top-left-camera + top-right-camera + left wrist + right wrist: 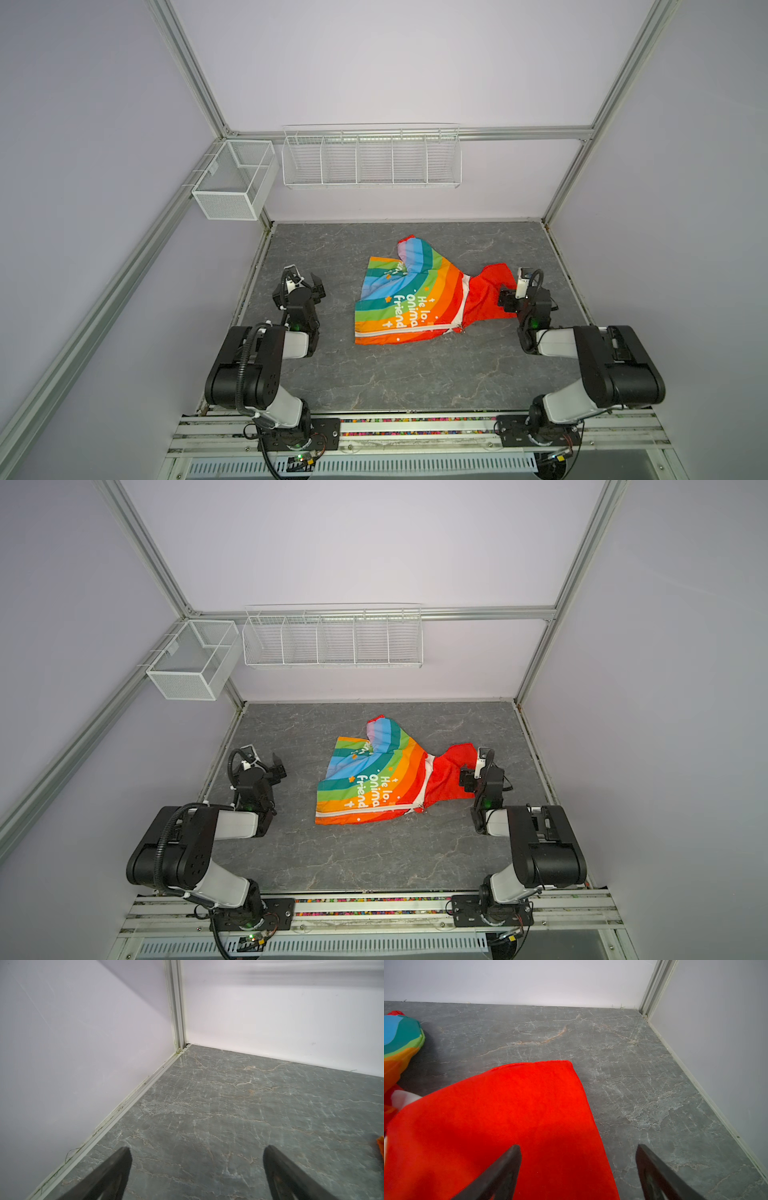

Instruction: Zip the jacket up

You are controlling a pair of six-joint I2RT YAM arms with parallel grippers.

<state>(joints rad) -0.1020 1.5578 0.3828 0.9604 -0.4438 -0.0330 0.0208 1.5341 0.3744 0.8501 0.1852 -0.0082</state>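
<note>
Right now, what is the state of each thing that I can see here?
jacket: lying folded on the table, rainbow half up, not held.
left gripper: open, over bare table.
right gripper: open, over the red hood edge, holding nothing.
wire rack: empty.
mesh basket: empty.

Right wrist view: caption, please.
Open right gripper above the edge of the red hood of the jacket on the marbled table.
</note>
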